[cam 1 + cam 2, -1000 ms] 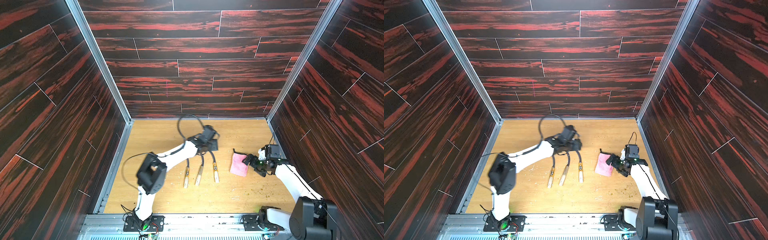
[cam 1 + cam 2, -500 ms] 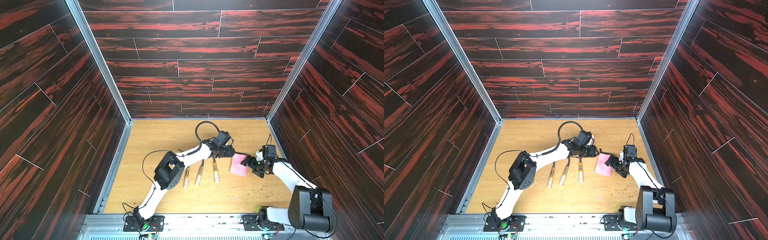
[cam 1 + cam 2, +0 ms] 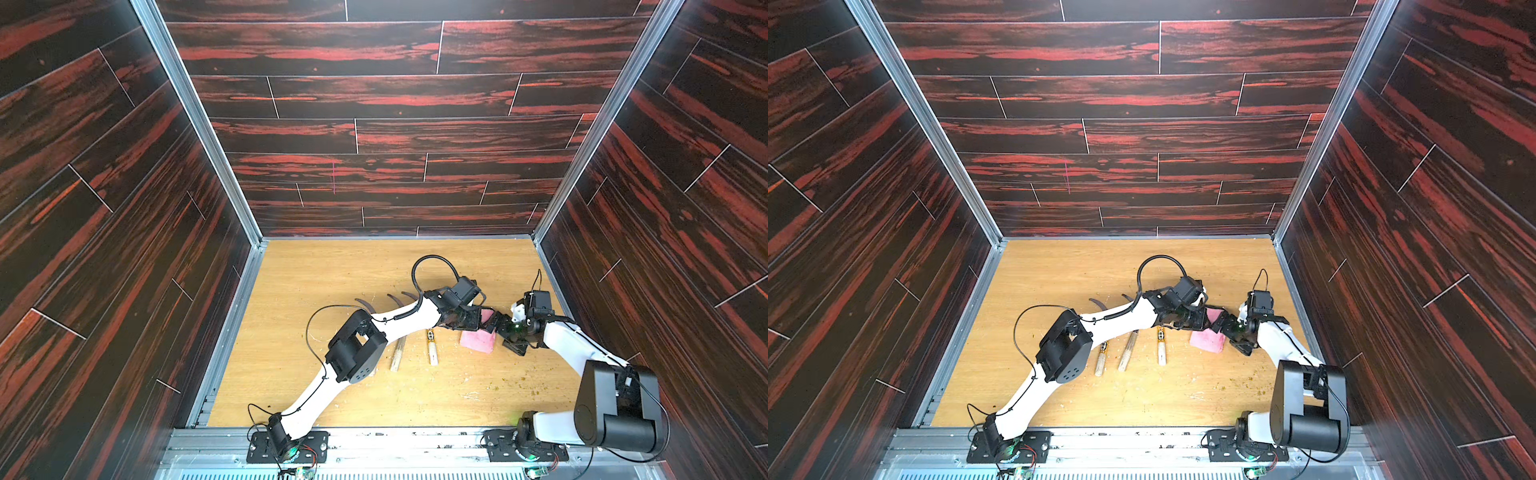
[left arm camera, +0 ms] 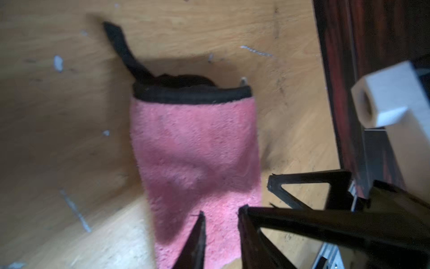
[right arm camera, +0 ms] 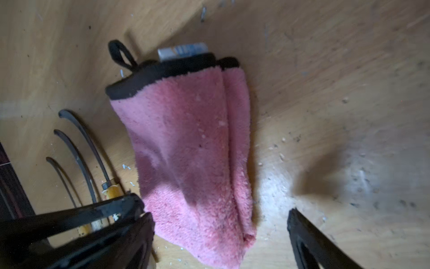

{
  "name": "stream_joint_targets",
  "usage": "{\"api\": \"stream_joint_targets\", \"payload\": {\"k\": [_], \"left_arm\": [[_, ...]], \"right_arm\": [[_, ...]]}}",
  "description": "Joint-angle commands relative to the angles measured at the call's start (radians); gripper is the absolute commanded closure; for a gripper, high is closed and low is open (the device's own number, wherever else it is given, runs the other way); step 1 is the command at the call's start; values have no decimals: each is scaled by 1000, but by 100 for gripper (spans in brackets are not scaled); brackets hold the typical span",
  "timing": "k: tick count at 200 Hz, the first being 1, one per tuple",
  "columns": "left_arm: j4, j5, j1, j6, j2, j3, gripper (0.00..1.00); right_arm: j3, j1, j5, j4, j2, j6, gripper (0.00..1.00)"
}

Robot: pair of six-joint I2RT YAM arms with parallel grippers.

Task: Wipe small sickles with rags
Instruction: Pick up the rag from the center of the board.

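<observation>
Three small sickles (image 3: 1128,351), with thin dark curved blades and pale wooden handles, lie side by side on the pale wooden desk (image 3: 332,270), blades toward the back wall. The left arm crosses over them in both top views. Just right of them, the left fingers (image 4: 195,246) stand narrow, slightly apart above one end of the pink fluffy rag (image 3: 478,343) with black edging and loop. The rag lies on the desk, apart from the sickles. The right fingers (image 5: 297,227) stand wide, straddling that same end, gripping nothing.
</observation>
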Motion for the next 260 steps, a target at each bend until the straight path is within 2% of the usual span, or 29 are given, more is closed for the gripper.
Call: {"api": "stream_joint_targets", "payload": {"k": [1,48,77,161,205,229,260], "left_arm": [[-67,-24,-2,25,2,21,77],[-70,-66,0,40,-13,5,78],[-90,-56,0,35,22,30,85],[-61,-82,2,6,68,-1,92],[-74,-87,9,12,81,-4,93],[-79,-90,12,13,88,-5,93],[-70,-93,15,1,98,1,93]], "right_arm": [[5,-3,-33,14,29,-17,10],[16,-4,-40,18,50,-25,13],[28,-4,-46,17,65,-30,16],[47,-7,-50,23,133,-55,16],[41,-19,-100,72,187,-59,17],[57,-19,-176,99,227,-68,20],[79,-21,-255,128,275,-72,34]]}}
